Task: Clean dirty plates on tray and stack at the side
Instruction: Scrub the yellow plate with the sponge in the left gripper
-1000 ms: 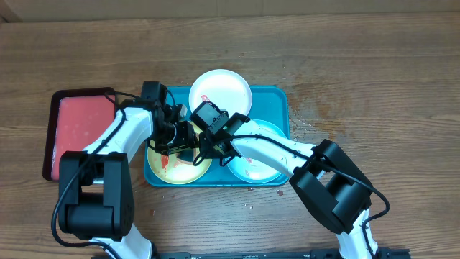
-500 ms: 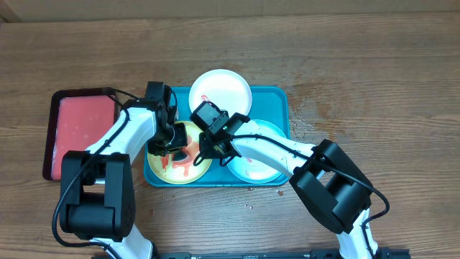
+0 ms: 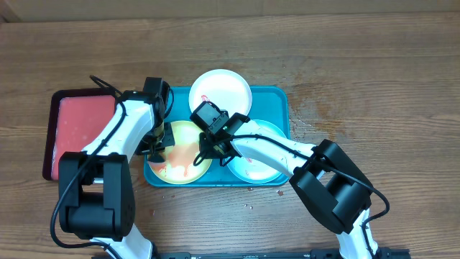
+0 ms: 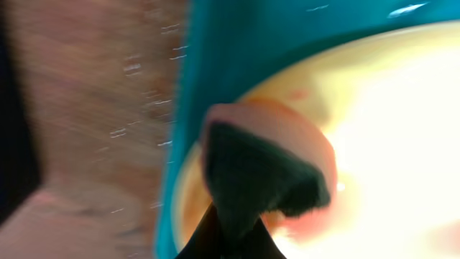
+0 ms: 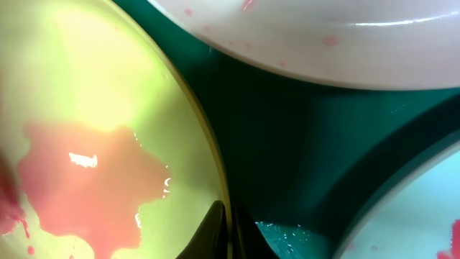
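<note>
The yellow-green plate (image 3: 183,150) lies at the front left of the teal tray (image 3: 277,97) with a red smear (image 5: 86,187) on it. My left gripper (image 3: 154,146) is shut on a dark sponge (image 4: 259,180) at the plate's left rim (image 4: 188,194); this view is blurred. My right gripper (image 3: 208,149) is shut on the plate's right rim (image 5: 228,223). The white plate (image 3: 221,90) sits at the tray's back and also shows in the right wrist view (image 5: 323,36). The mint plate (image 3: 260,155) lies at the front right, partly under my right arm.
A smaller dark-rimmed tray with red inside (image 3: 79,133) lies on the wooden table left of the teal tray. Red spots dot the table at the teal tray's front edge (image 3: 251,191). The table is wet to the right of the tray (image 3: 316,108).
My left gripper has dragged the sponge leftwards across the yellow-green plate, from its middle to its left rim. The red on the plate looks thinner. My right gripper has held still.
</note>
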